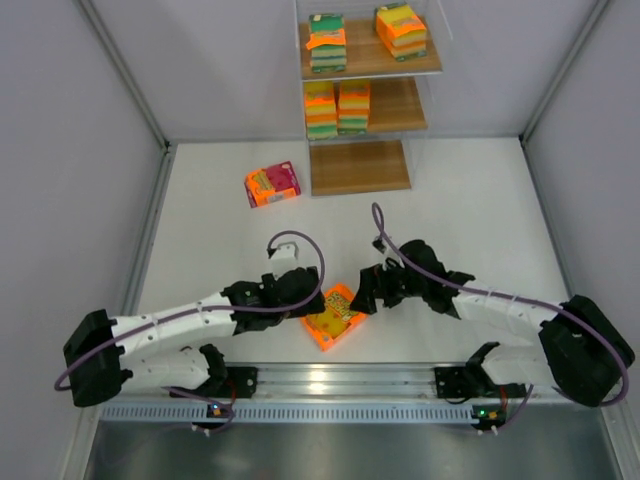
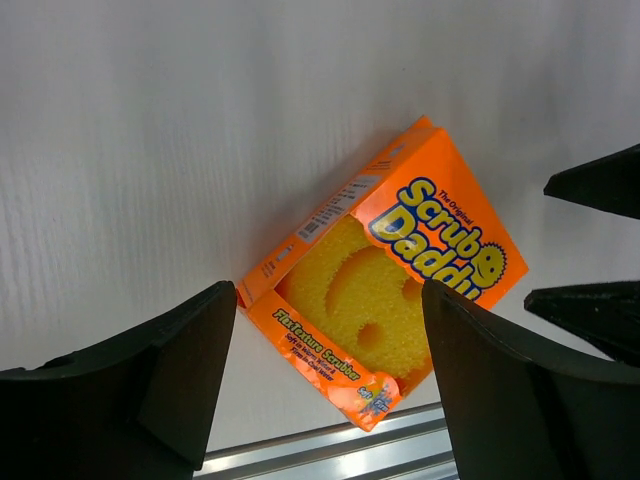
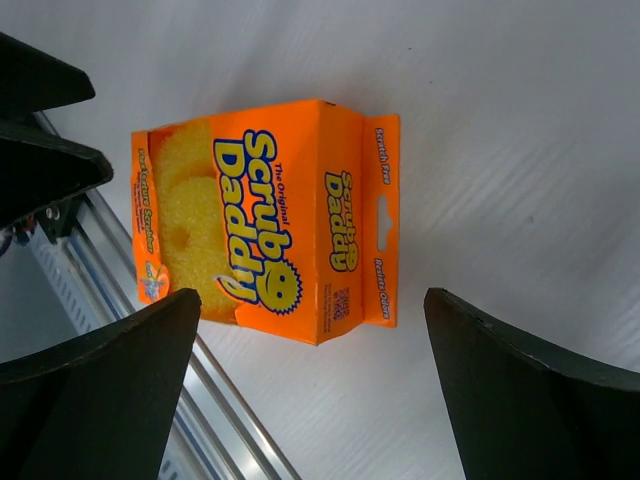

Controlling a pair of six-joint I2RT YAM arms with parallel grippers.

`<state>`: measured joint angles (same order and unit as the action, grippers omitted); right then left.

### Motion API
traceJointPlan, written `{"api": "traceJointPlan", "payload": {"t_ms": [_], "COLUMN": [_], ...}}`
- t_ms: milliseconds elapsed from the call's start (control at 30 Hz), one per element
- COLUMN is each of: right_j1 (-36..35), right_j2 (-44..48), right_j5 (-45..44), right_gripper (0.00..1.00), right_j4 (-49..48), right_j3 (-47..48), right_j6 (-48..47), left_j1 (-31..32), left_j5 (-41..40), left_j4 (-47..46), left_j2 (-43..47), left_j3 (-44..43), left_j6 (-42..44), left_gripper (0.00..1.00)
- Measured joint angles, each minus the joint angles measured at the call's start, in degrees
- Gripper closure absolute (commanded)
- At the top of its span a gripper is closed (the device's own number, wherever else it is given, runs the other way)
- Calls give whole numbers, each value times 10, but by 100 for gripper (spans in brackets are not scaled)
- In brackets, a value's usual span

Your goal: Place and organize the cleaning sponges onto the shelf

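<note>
An orange sponge pack (image 1: 335, 317) (image 2: 385, 290) (image 3: 270, 220) with a yellow smiley sponge lies flat on the table just behind the front rail. My left gripper (image 1: 312, 303) (image 2: 328, 300) hovers at its left end, open, with its fingers apart from the box. At the pack's right end my right gripper (image 1: 362, 297) (image 3: 310, 300) is wide open and holds nothing. A pink-red pack (image 1: 272, 185) lies on the table left of the shelf (image 1: 425, 95). Two sponge stacks (image 1: 327, 42) (image 1: 401, 31) sit on the top board and two packs (image 1: 338, 108) on the middle board.
The shelf's bottom board (image 1: 358, 166) is bare. A metal rail (image 1: 340, 380) (image 2: 330, 450) runs along the near table edge right in front of the orange pack. White walls close in the table on the left and right.
</note>
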<state>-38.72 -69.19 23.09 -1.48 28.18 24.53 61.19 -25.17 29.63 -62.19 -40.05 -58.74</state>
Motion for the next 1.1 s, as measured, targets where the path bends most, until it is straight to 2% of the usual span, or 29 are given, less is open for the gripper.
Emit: {"api": "traceJointPlan", "payload": {"t_ms": [267,500,700,900,1033,1100], "right_j1": [-57,-122,-132,-150,-155,-155], "right_j2": [-28,-87,-120,-141,-144,-143], "right_j5": [-21,-85,-126,-143,-163,-178], "right_gripper": [1,4,9,31,49,52], "right_j4": [-6,-1,11,19,24,26], "right_j3": [26,68,77,96,101,102], "right_j6": [-21,-36,-46,-46,-40,-34], "left_j1": [2,3,3,3,4,4], "left_j5": [0,-2,-5,-3,-3,-4], "left_j4": [5,6,8,8,9,9], "left_j2": [-7,61,123,126,141,157], "left_j3": [32,65,88,103,112,116], "left_j6": [-41,-44,-44,-44,-44,-44], "left_gripper": [21,20,19,19,19,19]}}
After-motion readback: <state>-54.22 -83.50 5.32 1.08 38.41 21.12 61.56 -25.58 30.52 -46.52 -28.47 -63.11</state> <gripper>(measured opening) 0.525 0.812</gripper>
